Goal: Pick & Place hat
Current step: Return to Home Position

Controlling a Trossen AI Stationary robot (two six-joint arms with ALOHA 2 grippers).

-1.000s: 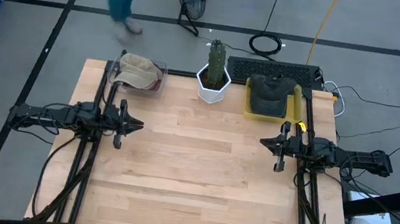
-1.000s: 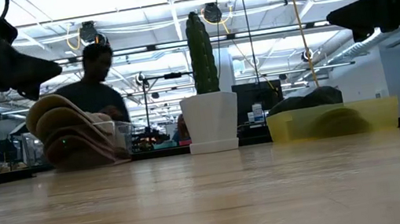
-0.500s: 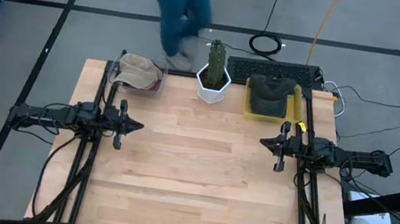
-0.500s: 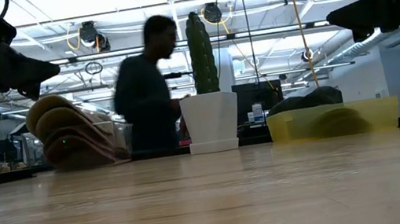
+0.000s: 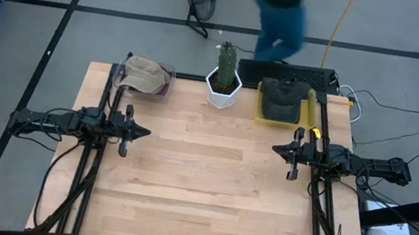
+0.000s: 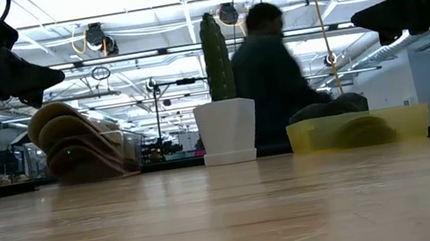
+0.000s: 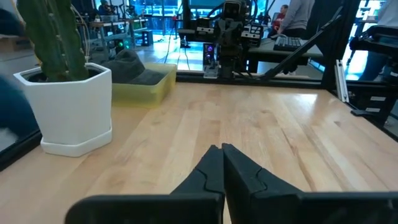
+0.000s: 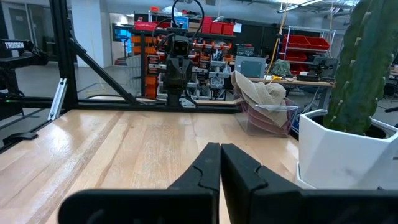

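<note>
A tan hat (image 5: 144,75) sits in a clear tub at the table's far left; it also shows in the low view (image 6: 73,143) and the right wrist view (image 8: 261,91). A dark hat (image 5: 281,97) lies in a yellow tray at the far right, seen too in the left wrist view (image 7: 130,64). My left gripper (image 5: 145,133) hovers shut over the table's left side, well short of the tan hat. My right gripper (image 5: 275,149) hovers shut over the right side, nearer than the yellow tray.
A cactus in a white pot (image 5: 223,81) stands at the far edge between the two containers. A keyboard (image 5: 288,74) lies behind the yellow tray (image 5: 263,113). A person (image 5: 283,18) walks on the floor beyond the far edge. Bare wood lies between the arms.
Both arms have kept still. A person beyond the far edge has walked from behind the table's left corner to behind its right half.
</note>
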